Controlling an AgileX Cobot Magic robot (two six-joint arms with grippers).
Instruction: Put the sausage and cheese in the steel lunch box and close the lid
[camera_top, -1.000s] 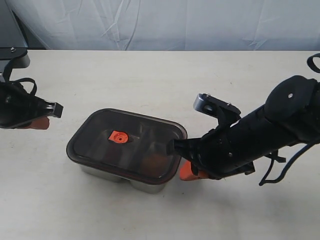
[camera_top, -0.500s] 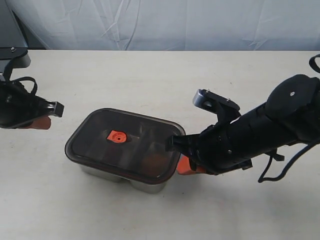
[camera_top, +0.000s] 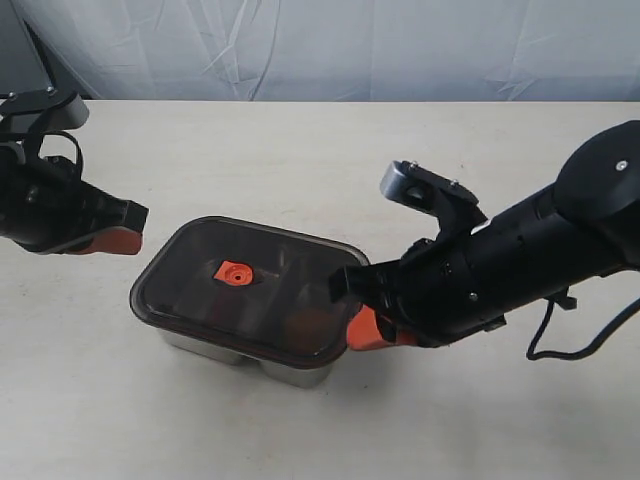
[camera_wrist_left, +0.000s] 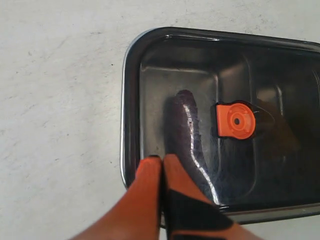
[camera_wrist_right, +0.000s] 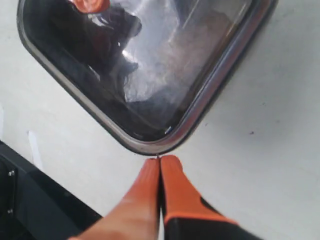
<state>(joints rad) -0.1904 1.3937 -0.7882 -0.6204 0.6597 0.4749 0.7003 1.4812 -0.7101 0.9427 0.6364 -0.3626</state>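
The steel lunch box stands mid-table with the dark translucent lid lying on it, orange tab at its centre. Through the lid the sausage shows as a dark curved shape beside the tab. A dim orange-brown patch, the cheese, shows under the right end. My left gripper is shut and empty, left of the box; its tips overlap the lid's short edge in the left wrist view. My right gripper is shut and empty, its tips at the box's corner.
The pale table stretches behind the box to a white cloth backdrop. A dark piece of equipment edges the right wrist view. The right arm's black body lies low across the table's right side.
My left arm has swung right toward the box's left end. My right gripper has risen a little at the box's right corner. Both stay shut.
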